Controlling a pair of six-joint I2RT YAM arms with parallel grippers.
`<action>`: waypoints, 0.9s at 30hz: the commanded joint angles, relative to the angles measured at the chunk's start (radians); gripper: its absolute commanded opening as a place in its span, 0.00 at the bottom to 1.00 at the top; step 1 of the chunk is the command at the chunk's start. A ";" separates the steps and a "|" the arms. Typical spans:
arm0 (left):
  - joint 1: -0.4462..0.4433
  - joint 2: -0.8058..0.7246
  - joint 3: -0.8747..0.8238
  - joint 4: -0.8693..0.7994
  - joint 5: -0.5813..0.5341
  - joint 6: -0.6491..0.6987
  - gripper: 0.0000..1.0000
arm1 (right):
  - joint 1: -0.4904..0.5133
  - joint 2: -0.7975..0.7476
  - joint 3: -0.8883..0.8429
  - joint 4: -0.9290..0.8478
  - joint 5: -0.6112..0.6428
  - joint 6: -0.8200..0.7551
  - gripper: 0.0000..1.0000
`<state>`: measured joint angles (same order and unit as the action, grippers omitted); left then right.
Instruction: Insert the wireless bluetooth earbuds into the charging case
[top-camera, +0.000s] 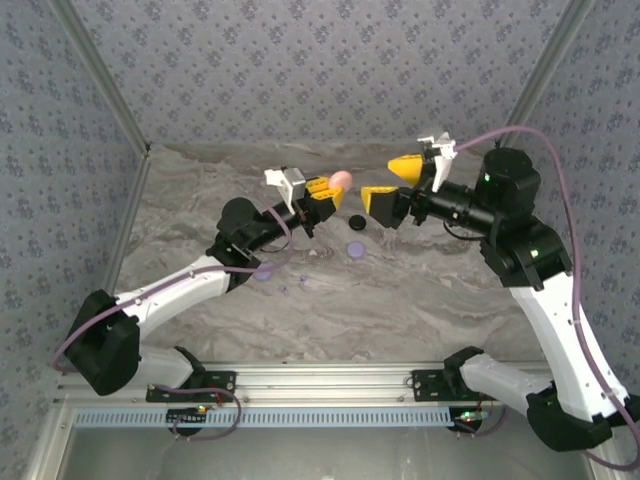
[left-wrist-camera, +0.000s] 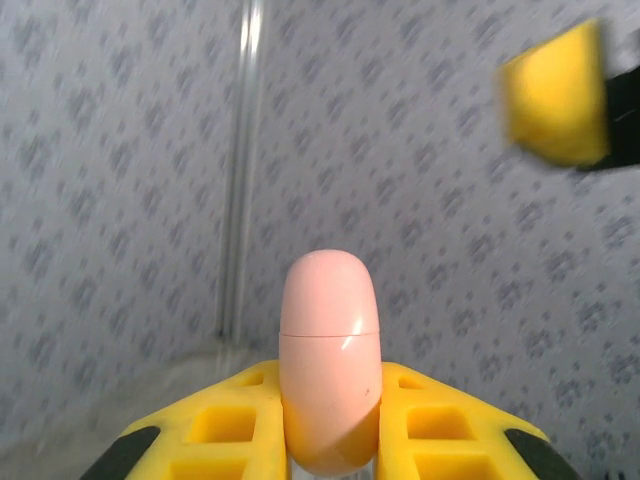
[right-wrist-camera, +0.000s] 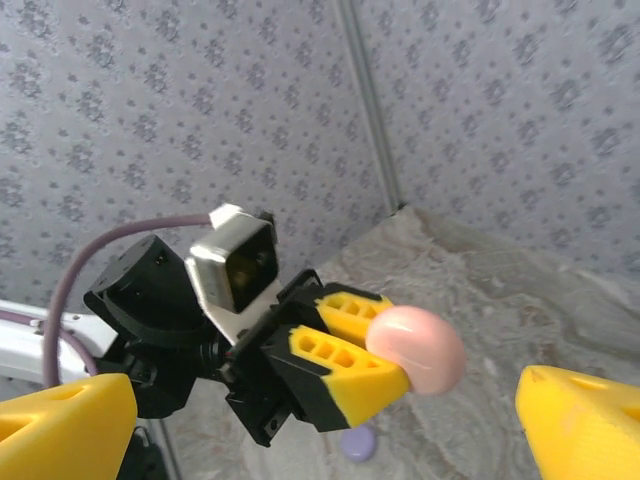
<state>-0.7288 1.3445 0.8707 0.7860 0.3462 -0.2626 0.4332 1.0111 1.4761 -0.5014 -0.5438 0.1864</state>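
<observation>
Left gripper (top-camera: 328, 186): you have it clamped on the pink case (left-wrist-camera: 330, 370), lid closed, held up off the table (top-camera: 420, 300).
Right gripper (top-camera: 377, 179): your jaws gape wide, holding nothing, just beside the case.
Earbuds (top-camera: 303, 282): tiny specks on the table near your left forearm, too small to tell apart.
Black disc (top-camera: 356, 222), lilac disc (top-camera: 355, 249): lying on the table.

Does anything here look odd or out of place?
Mildly odd: the left claw holds the pink case aloft, shut, while a black disc and a lilac disc lie loose on the table.
</observation>
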 joint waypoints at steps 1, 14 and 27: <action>0.029 0.010 -0.034 -0.166 -0.081 -0.066 0.00 | -0.012 -0.038 -0.058 0.026 0.085 -0.024 1.00; 0.127 0.371 0.016 -0.202 -0.045 -0.354 0.00 | -0.061 -0.035 -0.176 0.128 0.088 0.117 1.00; 0.135 0.675 0.218 -0.204 -0.019 -0.471 0.04 | -0.072 -0.038 -0.175 0.086 0.117 0.110 1.00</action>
<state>-0.6010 1.9854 1.0420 0.5774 0.3065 -0.6971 0.3683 0.9863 1.2961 -0.4080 -0.4484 0.2886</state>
